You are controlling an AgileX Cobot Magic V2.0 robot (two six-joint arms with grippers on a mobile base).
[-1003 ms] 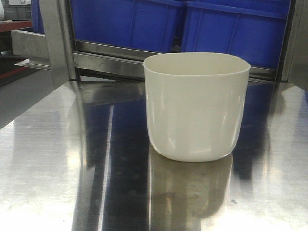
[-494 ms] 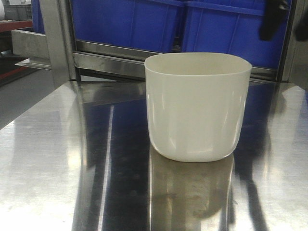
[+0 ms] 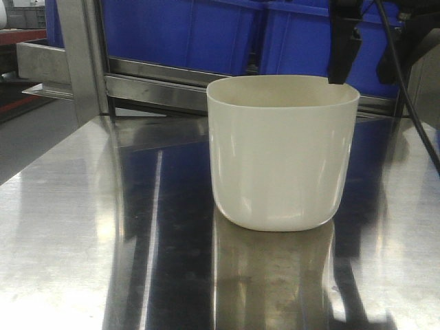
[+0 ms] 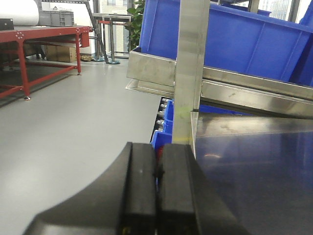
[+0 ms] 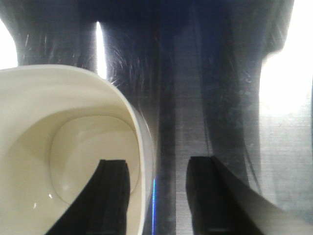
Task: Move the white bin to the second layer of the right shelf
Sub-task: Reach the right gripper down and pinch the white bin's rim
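Fingers (image 5: 113, 193) of the right gripper (image 5: 159, 196) are being held apart, astride one wall of the white bin (image 5: 58, 147). In the right wrist view, one finger is being shown over the bin's hollow and the other outside it, above the steel table (image 5: 195, 98). Nothing is being clamped, and whether either pad is touching the wall cannot be told.

In the front-facing view the white bin (image 3: 282, 151) is being seen standing upright on the mirror-bright steel table (image 3: 82, 234), right of centre, with its reflection being cast on the surface below it. The right gripper (image 3: 364, 62) is being shown at the bin's far right rim, its black fingers pointing down, and a black cable (image 3: 405, 89) is being trailed down beside it.

Behind the bin, large blue crates (image 3: 179, 31) are being carried on a rack, above a flat steel rail (image 3: 158, 86). A steel upright post (image 3: 82, 55) is being seen at the table's far left corner.

In the left wrist view, the left gripper (image 4: 157, 186) is being shown well apart from the bin, near the table's edge by the post, with its fingers pressed together on nothing. Beyond it, a grey floor (image 4: 73, 117) and a red workbench (image 4: 39, 44) are being shown.
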